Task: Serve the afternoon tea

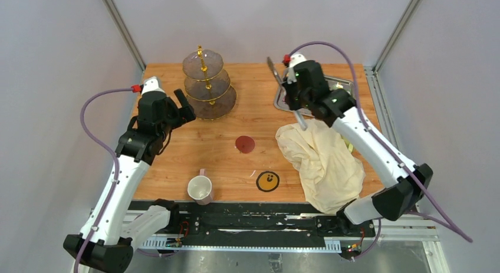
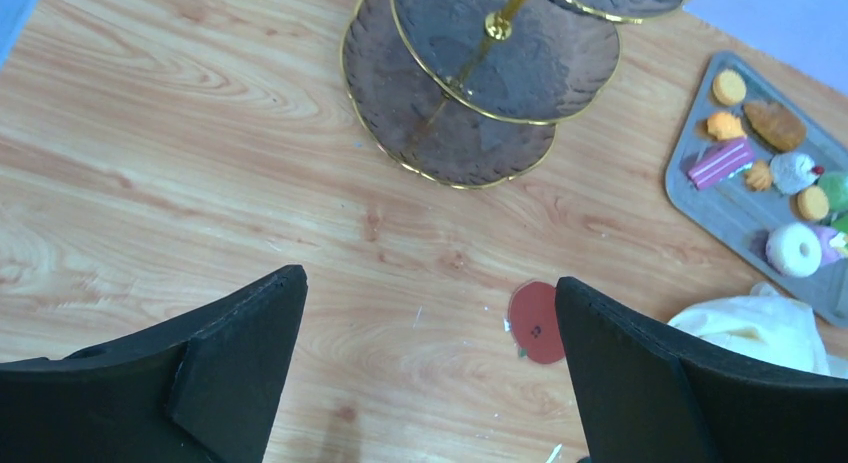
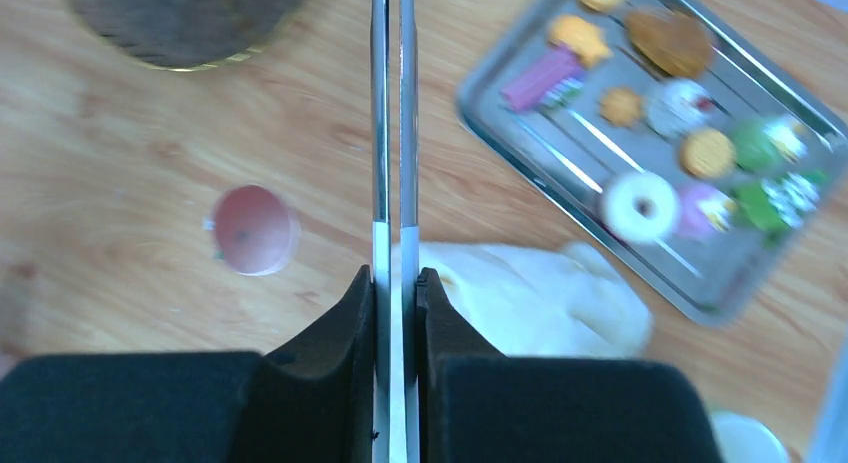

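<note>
From above, the right gripper (image 1: 293,89) is just right of the middle of the table, clamped on a pair of metal tongs (image 1: 273,69) that slant across it. The steel tray (image 1: 345,84) lies just behind, mostly hidden by the arm. The cream cloth (image 1: 321,161) is heaped on the near side of the tray. The empty stand (image 1: 206,84) is far left of centre, and one mug (image 1: 200,188) sits near the front edge. The left gripper (image 1: 184,108) hovers beside the stand with its fingers spread, holding nothing.

The left wrist view shows the left gripper (image 2: 430,283) wide open over bare wood. The stand (image 2: 470,83) is ahead of it, and the cakes (image 2: 722,161) and white donut (image 2: 794,249) lie on the tray (image 2: 700,198) to the right.

In the right wrist view, the right gripper (image 3: 395,278) squeezes the tongs (image 3: 380,103) so hard that the blades run almost together. The white donut (image 3: 640,205) and the cakes (image 3: 545,78) lie on the tray (image 3: 500,113) to the right of the blades. A red coaster (image 3: 253,229) is on the left.

The step in hand seems to be picking up the first cake. To do it well, the grip should ease enough for the blades to spring apart. The tips should then drop either side of one piece, clear of its neighbours and the cloth (image 3: 520,293), and close gently so the piece is not crushed.
</note>
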